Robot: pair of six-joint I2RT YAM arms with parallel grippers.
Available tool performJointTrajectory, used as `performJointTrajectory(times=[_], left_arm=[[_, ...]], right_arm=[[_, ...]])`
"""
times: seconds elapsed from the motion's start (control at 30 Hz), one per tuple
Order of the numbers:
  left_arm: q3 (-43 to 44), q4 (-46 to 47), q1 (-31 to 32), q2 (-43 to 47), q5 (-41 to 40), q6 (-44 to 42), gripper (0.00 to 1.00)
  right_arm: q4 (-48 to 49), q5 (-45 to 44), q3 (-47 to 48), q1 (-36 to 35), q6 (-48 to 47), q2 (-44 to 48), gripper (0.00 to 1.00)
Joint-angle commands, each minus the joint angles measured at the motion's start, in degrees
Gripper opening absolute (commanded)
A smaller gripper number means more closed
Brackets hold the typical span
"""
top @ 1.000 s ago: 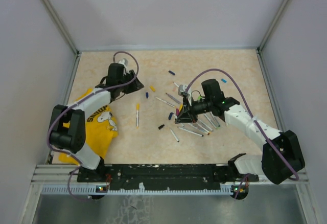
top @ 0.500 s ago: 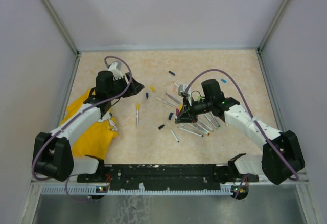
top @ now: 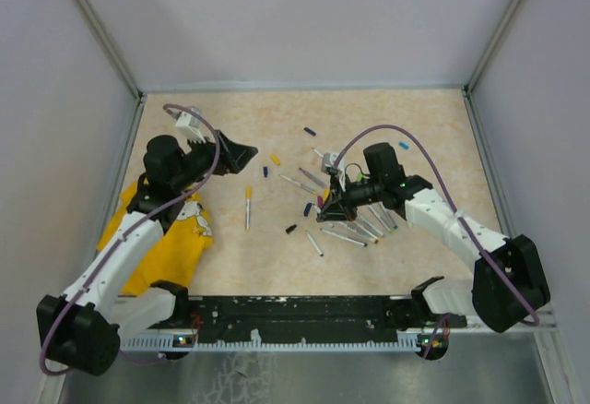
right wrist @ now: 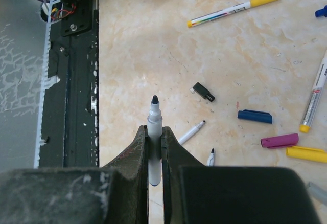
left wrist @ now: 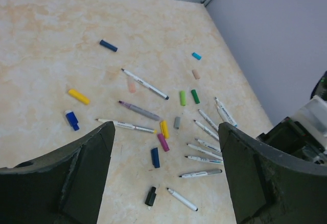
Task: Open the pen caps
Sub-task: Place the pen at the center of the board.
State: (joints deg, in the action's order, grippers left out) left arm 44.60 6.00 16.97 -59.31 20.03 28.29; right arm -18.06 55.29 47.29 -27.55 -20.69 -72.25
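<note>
My right gripper (right wrist: 155,132) is shut on a white pen (right wrist: 154,119) with a bare black tip, held above the table near the pile of pens (top: 355,229). In the top view that gripper (top: 332,208) hangs over the pile's left edge. My left gripper (top: 241,155) stands open and empty, raised at the back left; its jaws (left wrist: 166,128) frame the scatter from afar. Loose pen caps lie about: dark blue (left wrist: 108,45), yellow (left wrist: 78,96), green (left wrist: 182,97), magenta (left wrist: 163,142), black (left wrist: 150,196). Several uncapped pens (left wrist: 204,146) lie fanned out on the right. One pen with a yellow cap (top: 247,207) lies apart.
A yellow cloth (top: 166,238) lies under the left arm at the table's left edge. The black base rail (top: 295,312) runs along the near edge. Grey walls close in the back and both sides.
The left arm has swung back to the left and lifted, and its jaws have opened wider. The right arm and its pen have stayed where they were.
</note>
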Motion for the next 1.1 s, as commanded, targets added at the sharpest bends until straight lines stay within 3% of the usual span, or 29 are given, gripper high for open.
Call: performJointTrajectory(times=[0.0, 0.2, 0.37, 0.53, 1.07], left_arm=[[5.7, -3.8, -0.4, 2.8, 4.1, -3.2, 0.88], [11.6, -12.2, -0.4, 4.3, 5.4, -9.9, 0.96], [14.1, -20.1, -0.4, 4.5, 0.4, -19.7, 1.00], [7.1, -16.6, -0.4, 6.9, -4.4, -22.8, 1.00], [5.6, -17.3, -0.4, 6.9, -7.6, -24.5, 1.00]], right_arm=[[0.1, -0.9, 2.5, 0.4, -1.8, 1.0, 0.00], [-0.3, -1.8, 2.6, 0.4, -2.5, 1.2, 0.00], [-0.3, -2.4, 2.6, 0.4, -2.8, 1.6, 0.00], [-0.4, -3.1, 2.6, 0.4, -3.0, 1.6, 0.00], [0.1, -7.2, 2.7, 0.4, -4.2, 1.8, 0.00]])
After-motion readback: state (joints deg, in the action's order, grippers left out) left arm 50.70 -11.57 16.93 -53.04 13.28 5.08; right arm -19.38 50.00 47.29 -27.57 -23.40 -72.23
